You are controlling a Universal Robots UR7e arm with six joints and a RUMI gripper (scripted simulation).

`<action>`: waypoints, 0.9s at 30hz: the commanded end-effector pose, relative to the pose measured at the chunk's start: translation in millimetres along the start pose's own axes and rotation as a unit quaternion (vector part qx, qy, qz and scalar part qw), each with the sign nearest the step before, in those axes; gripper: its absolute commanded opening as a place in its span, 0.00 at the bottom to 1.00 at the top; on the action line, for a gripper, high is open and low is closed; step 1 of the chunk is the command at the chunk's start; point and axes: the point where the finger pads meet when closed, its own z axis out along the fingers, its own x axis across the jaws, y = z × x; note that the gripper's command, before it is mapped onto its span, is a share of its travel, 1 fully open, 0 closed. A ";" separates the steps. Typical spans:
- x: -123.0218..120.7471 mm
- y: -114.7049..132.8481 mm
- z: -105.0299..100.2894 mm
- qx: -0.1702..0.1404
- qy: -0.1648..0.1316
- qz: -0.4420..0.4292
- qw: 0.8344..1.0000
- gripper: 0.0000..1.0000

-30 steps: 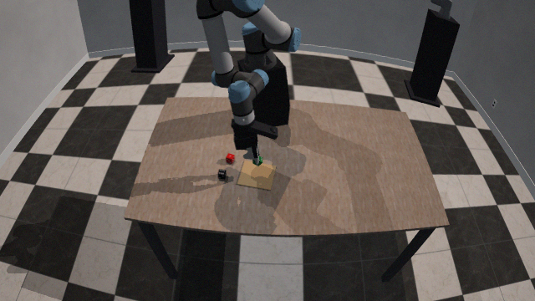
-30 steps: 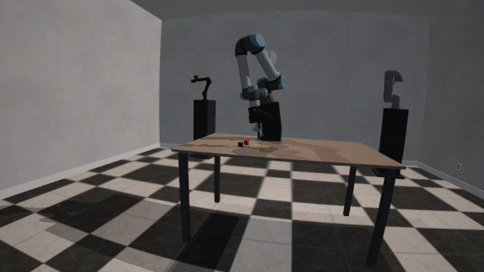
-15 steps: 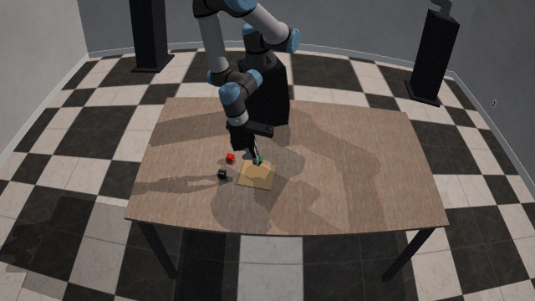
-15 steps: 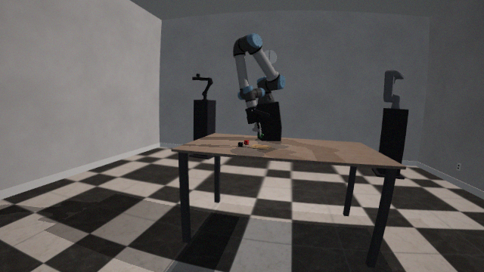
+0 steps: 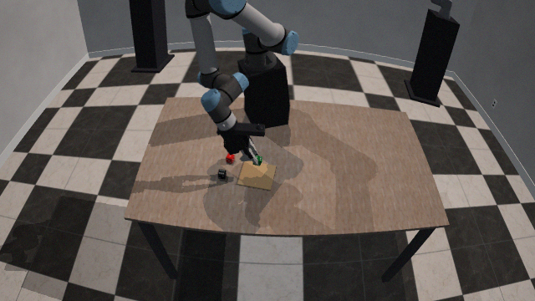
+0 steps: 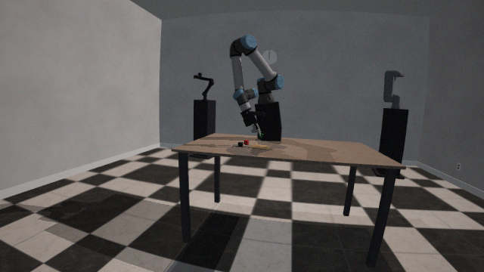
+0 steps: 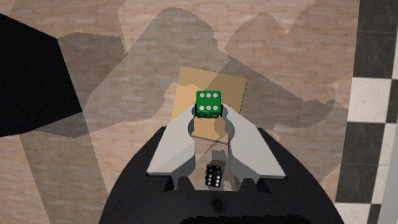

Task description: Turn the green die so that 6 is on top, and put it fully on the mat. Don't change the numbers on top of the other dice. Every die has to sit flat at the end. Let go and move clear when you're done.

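My gripper [image 7: 207, 104] is shut on the green die [image 7: 208, 103], whose six-pip face points at the wrist camera. In the top view the green die [image 5: 258, 159] hangs at the fingertips just above the far edge of the tan mat [image 5: 257, 175]. In the exterior view the die [image 6: 260, 134] is held clear above the table, over the mat [image 6: 259, 146]. The red die [image 5: 229, 158] lies on the table left of the mat. The black die [image 5: 221, 174] lies in front of the red one; it also shows between the fingers in the wrist view [image 7: 214, 175].
The arm's black base pedestal [image 5: 265, 92] stands at the table's far edge behind the dice. Two black pillars [image 5: 430, 58] stand on the checkered floor beyond the table.
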 end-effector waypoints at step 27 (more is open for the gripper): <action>0.2 2.5 0.4 0.139 -0.001 -0.001 0.990 0.10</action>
